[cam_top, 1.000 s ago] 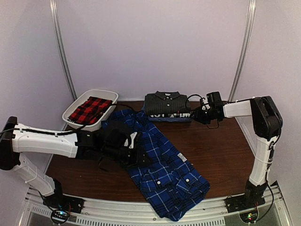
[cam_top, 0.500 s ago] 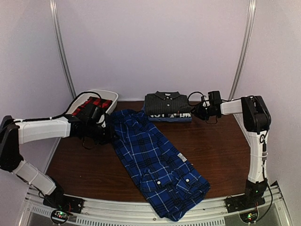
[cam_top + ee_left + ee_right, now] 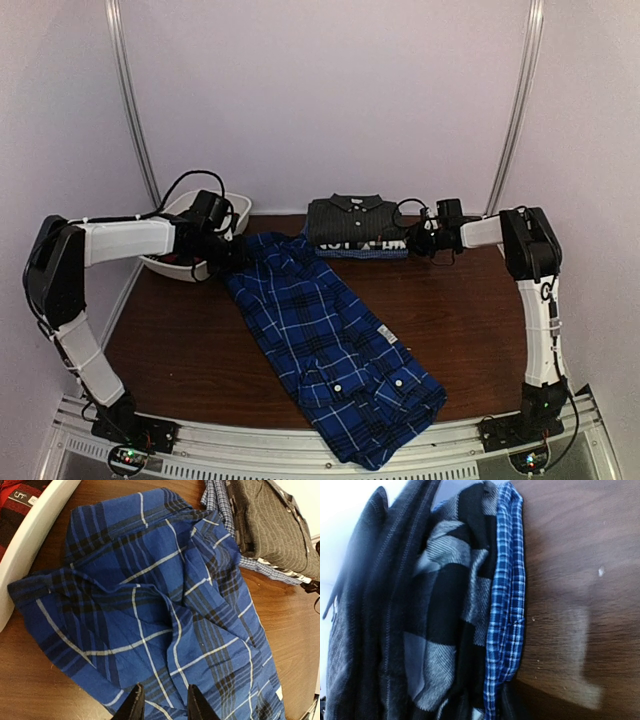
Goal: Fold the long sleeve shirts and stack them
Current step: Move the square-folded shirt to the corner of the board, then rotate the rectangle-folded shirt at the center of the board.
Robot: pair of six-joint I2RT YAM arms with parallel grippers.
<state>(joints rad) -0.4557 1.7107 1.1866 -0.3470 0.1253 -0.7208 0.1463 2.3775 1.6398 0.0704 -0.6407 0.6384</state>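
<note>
A smooth, round-cornered white tub [image 3: 30, 545] at back left holds one red-and-black plaid shirt [image 3: 10, 520]. The left gripper [image 3: 164, 707] hovers beside it over the corner of one blue-and-black plaid shirt [image 3: 320, 335], which lies rumpled and slantwise on the dark wooden table [image 3: 460, 320]. Its fingers stand slightly apart, with cloth showing in the gap. A second ago this arm lay across the shirt's middle. At back centre is one squared stack of three folded shirts: a charcoal striped shirt [image 3: 355, 218] on top, a black-and-grey plaid shirt [image 3: 445, 630], and a fine blue checked shirt [image 3: 505, 605] at the bottom. The right gripper [image 3: 422, 240] has pressed closer against the stack's right edge — I cannot tell how its jaws stand.
</note>
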